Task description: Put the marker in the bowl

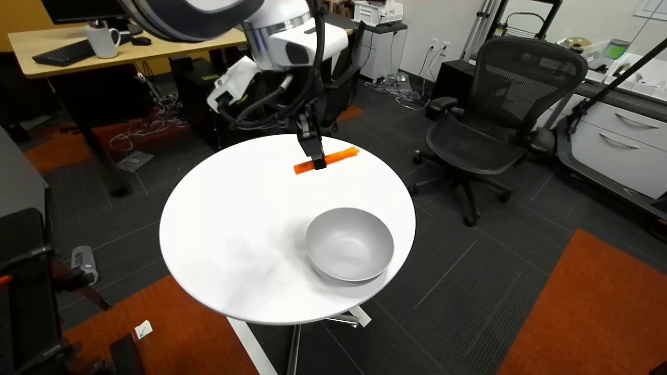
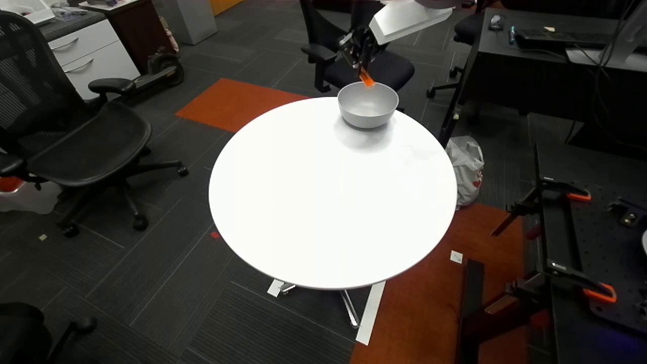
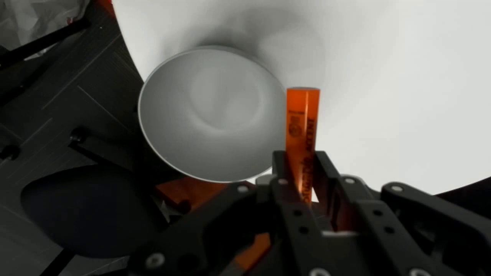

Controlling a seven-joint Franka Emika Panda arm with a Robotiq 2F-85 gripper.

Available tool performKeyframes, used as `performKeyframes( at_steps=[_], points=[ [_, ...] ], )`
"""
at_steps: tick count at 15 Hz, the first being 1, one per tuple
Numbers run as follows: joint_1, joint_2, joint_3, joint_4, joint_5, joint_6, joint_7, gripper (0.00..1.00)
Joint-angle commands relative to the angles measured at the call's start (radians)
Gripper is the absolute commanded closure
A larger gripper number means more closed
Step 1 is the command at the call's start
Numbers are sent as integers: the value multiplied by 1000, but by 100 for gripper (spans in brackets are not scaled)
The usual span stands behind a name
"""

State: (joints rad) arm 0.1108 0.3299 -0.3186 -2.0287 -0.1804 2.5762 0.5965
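The slim orange marker (image 3: pixel 303 126), glossy and printed in dark letters, is clamped in the gripper (image 3: pixel 300 160)

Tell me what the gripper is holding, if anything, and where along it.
The gripper holds the orange marker near the middle of its length.

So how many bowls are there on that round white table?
1. The grey bowl stands upright near the edge of the white table. Both exterior views show nearly all of its top, so another bowl is unlikely to be hidden.
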Motion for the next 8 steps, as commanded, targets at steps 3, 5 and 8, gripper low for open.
performKeyframes(
  at_steps=[3, 5, 8],
  points=[
    [-81, 43, 23, 99, 15, -114, 1, 95],
    [-121, 60, 53, 131, 65, -160, -59, 95],
    [-166, 101, 85, 184, 132, -220, -129, 95]
  ],
)
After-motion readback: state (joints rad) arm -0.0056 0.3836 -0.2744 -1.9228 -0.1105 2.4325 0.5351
